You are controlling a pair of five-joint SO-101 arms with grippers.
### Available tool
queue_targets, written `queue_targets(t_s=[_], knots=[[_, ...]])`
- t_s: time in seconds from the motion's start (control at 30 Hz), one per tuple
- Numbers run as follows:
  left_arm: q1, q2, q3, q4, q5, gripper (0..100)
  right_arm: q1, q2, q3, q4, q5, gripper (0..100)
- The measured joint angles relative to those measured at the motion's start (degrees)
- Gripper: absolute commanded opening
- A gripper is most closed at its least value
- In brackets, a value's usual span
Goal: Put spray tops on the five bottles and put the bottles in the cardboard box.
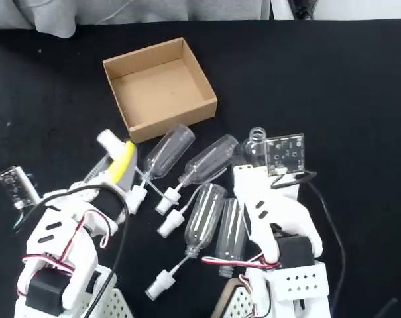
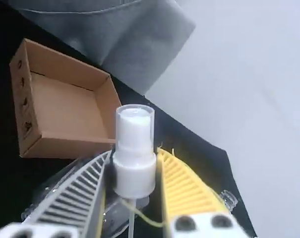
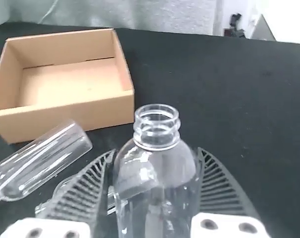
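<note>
No readable text, labels or numbers on anything.

in the high view the right arm hides most of the open bottle [image 1: 256,140] it holds; only neck and shoulder show. the yellow finger of the left gripper [image 1: 116,151] covers the spray top [image 1: 108,140] below its cap. both arm bases are cut off at the near edge. in the right wrist view a lying bottle [image 3: 40,158] runs off the edge, its neck unseen.

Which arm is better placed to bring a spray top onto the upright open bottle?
Probably left: the left gripper grips a spray top, while the right gripper holds the open bottle upright.
</note>
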Motion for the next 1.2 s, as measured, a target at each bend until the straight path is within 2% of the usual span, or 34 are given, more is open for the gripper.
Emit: queue_targets(t_s=[0.2, 0.57, 1.03, 1.2], knots=[[-3.69, -0.09, 0.0, -0.44, 3.69, 3, -2.11, 0.0, 0.0, 0.0, 1.05, 15.2], [-11.25, 0.09, 4.75, -8.09, 10.99, 3, -5.71, 0.0, 0.0, 0.0, 1.23, 15.2], [-11.87, 0.09, 4.75, -8.09, 13.01, 3, -8.53, 0.0, 0.0, 0.0, 5.54, 15.2], [-14.95, 0.26, 4.75, -8.53, 15.12, 3, -8.53, 0.0, 0.0, 0.26, 8.18, 15.2]])
